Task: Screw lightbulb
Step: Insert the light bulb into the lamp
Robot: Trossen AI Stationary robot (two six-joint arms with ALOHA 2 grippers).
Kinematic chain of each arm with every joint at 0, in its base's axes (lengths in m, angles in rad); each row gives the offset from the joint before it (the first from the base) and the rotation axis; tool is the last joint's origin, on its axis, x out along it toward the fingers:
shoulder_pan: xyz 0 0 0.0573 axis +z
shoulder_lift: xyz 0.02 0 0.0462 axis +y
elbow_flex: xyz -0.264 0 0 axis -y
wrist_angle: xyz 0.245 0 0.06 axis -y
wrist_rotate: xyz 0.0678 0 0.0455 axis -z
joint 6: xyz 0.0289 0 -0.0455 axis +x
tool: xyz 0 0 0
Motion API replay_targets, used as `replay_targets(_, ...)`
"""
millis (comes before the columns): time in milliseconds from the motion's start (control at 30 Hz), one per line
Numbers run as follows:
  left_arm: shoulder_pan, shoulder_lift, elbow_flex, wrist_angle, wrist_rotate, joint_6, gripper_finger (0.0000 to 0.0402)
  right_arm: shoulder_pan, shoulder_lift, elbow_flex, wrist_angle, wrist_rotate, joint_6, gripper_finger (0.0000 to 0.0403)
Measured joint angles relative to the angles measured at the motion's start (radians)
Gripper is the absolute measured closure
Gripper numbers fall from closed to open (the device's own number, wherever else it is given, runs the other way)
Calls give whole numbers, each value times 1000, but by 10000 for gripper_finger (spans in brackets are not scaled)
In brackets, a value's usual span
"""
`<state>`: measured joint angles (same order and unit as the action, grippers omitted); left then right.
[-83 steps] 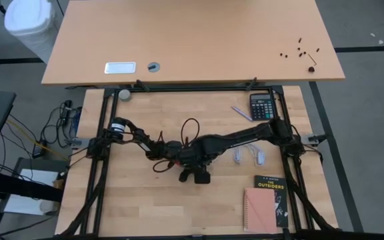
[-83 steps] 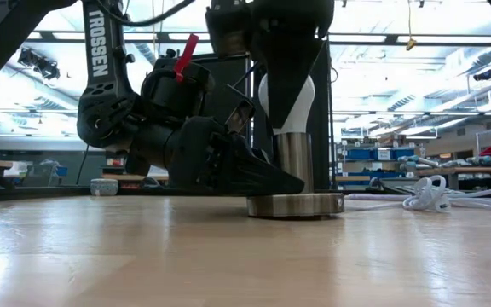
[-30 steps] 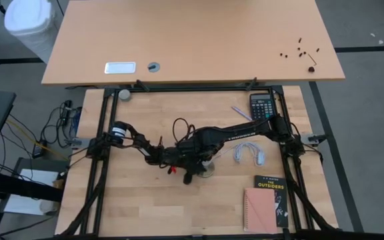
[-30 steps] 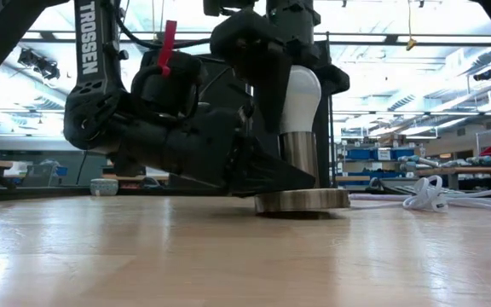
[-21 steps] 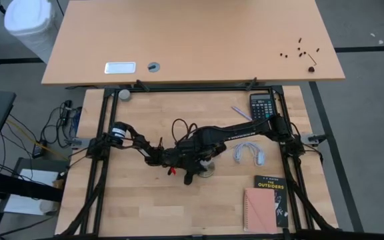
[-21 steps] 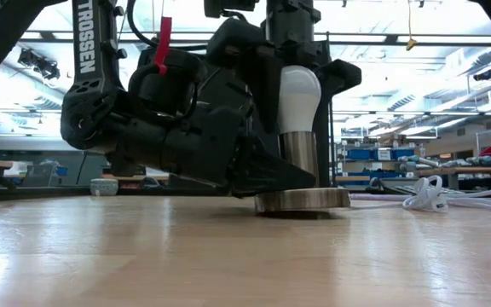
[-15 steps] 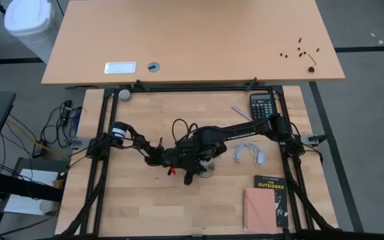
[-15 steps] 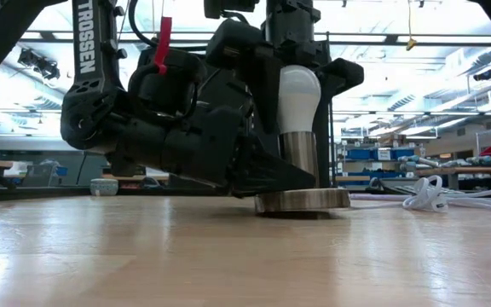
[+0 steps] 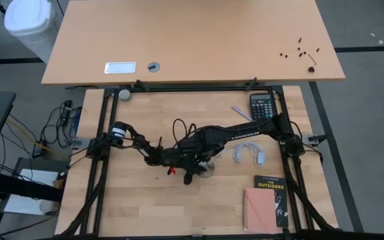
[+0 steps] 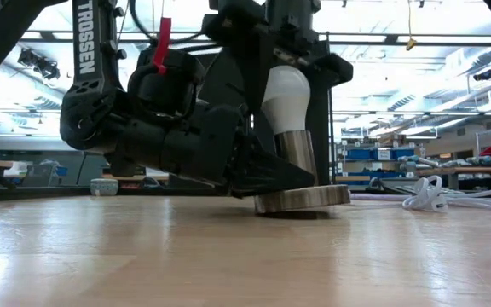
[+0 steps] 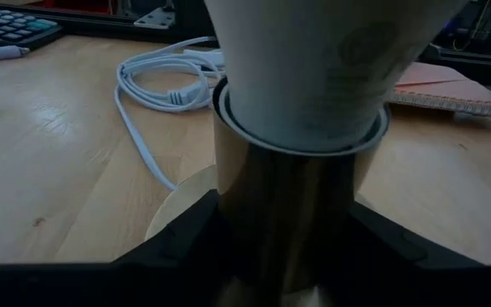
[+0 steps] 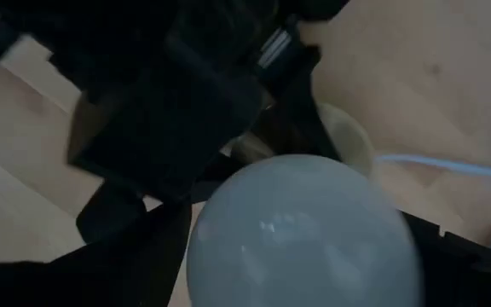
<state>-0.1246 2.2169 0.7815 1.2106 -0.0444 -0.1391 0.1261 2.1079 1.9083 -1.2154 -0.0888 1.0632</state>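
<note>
Directly under the right gripper (image 10: pixel 290 53), loosened and spread around it, the lightbulb (image 10: pixel 285 101) leans in its socket (image 10: pixel 295 166); left gripper (image 10: pixel 267 177) clamps the socket.

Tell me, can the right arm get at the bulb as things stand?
Probably yes. The right gripper is already down over the bulb, its fingers either side of the glass with nothing between. The left gripper grips the socket lower down, clear of the bulb.
</note>
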Motion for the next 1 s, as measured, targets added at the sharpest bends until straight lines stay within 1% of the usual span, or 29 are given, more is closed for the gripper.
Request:
replay_targets(133,0,0,0,-4,1,27,203,13,-27,1,-31,58,-75,70)
replay_targets(267,0,0,0,-3,39,58,203,26,-28,1,-41,74,-241,73)
replay_targets(500,0,1,1,-9,132,146,203,50,-28,3,-36,75,-602,72)
replay_targets(800,0,1,1,-13,224,209,203,82,-28,3,-15,59,-1156,75)
replay_targets(900,0,1,1,-11,241,221,203,89,-28,3,-1,59,-1311,77)
replay_targets(1000,-1,1,1,-11,244,226,203,94,-28,3,13,59,-1427,81)
